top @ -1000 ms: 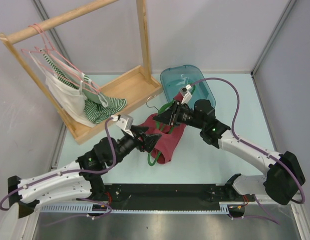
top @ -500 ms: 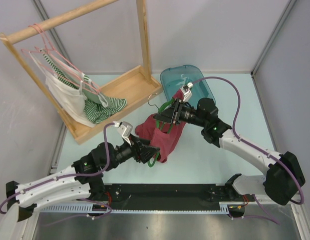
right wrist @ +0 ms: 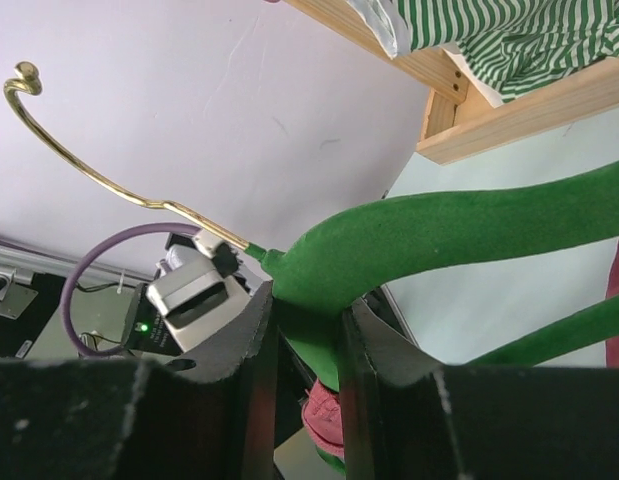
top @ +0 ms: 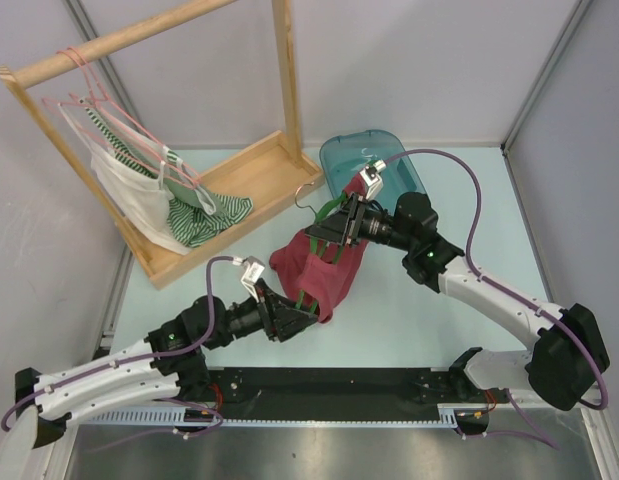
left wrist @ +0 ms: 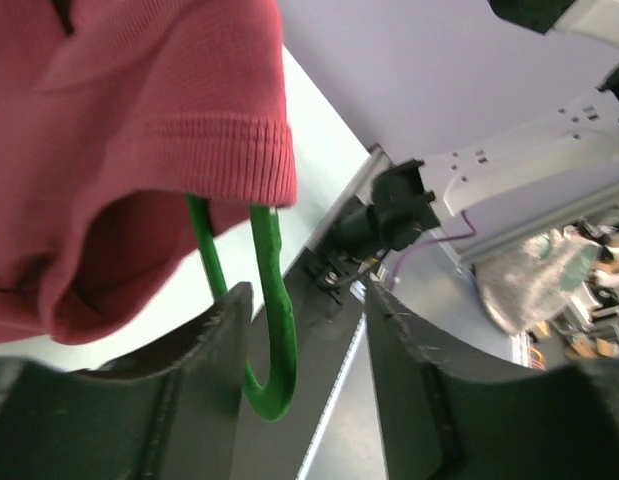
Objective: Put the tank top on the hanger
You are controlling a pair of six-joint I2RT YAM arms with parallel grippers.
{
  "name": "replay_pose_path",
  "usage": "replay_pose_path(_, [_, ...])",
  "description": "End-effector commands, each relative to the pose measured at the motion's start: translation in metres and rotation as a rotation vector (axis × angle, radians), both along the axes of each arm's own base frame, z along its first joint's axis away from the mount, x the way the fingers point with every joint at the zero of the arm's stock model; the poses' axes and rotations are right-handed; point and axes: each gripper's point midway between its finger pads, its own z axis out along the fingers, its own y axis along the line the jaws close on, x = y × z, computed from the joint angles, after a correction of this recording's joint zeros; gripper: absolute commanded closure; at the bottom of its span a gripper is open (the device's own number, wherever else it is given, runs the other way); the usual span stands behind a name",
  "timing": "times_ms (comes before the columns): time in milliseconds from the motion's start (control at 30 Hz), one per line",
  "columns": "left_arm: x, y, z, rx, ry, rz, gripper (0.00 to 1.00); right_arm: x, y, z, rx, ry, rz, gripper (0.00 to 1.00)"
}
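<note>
The dark red tank top (top: 314,272) hangs draped over the green hanger (top: 329,215), which is lifted above the table's middle. My right gripper (top: 344,225) is shut on the hanger (right wrist: 439,230) at its neck, just below the metal hook (right wrist: 109,185). A bit of red fabric (right wrist: 324,420) shows below the jaws. My left gripper (top: 289,320) is open below the tank top's near hem (left wrist: 139,150). The hanger's bare green end loop (left wrist: 271,330) sits between the jaws, close to the left finger (left wrist: 209,350), and is not gripped.
A wooden rack (top: 244,175) at the back left carries pink hangers (top: 99,100), a striped garment (top: 204,215) and a white garment (top: 134,195). A teal bin (top: 374,165) stands behind the right gripper. A black rail (top: 329,385) runs along the near edge.
My left gripper has drawn back toward the near edge and now sits below the tank top's hem. The tank top still hangs in about the same place. The right gripper still holds the hanger.
</note>
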Motion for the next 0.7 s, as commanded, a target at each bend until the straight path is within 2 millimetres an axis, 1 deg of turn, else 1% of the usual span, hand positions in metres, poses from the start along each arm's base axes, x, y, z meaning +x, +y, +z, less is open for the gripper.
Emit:
replay_pose_path(0, [-0.018,-0.006,0.025,-0.159,0.023,-0.095,0.50,-0.003,0.000,0.040,0.075,-0.099,0.025,0.93])
replay_pose_path(100, [-0.021,-0.004,0.031,-0.190,0.019,-0.107,0.53,-0.007,0.002,0.040,0.075,-0.100,0.051,0.93])
replay_pose_path(233, [-0.021,-0.001,0.037,-0.226,0.024,-0.117,0.55,-0.013,0.003,0.040,0.081,-0.099,0.096,0.93])
replay_pose_path(267, [-0.025,0.000,0.040,-0.254,0.017,-0.142,0.57,-0.014,0.004,0.040,0.084,-0.096,0.108,0.93])
replay_pose_path(333, [-0.023,0.002,0.043,-0.290,0.029,-0.143,0.60,-0.017,0.006,0.040,0.088,-0.089,0.138,0.93])
replay_pose_path(400, [-0.026,0.001,0.044,-0.301,0.032,-0.165,0.62,-0.018,0.007,0.039,0.092,-0.087,0.148,0.93])
replay_pose_path(433, [-0.025,0.000,0.041,-0.293,0.041,-0.167,0.65,-0.018,0.007,0.040,0.094,-0.086,0.154,0.93])
replay_pose_path(533, [-0.029,-0.003,0.041,-0.307,0.048,-0.202,0.73,-0.021,0.009,0.039,0.092,-0.091,0.177,0.92])
replay_pose_path(567, [-0.030,-0.004,0.044,-0.319,0.040,-0.208,0.78,-0.021,0.010,0.040,0.091,-0.092,0.184,0.92])
replay_pose_path(633, [-0.030,-0.005,0.044,-0.313,0.033,-0.213,0.83,-0.022,0.011,0.037,0.086,-0.089,0.198,0.91])
replay_pose_path(667, [-0.029,-0.006,0.044,-0.304,0.036,-0.212,0.90,-0.022,0.011,0.038,0.085,-0.090,0.201,0.91])
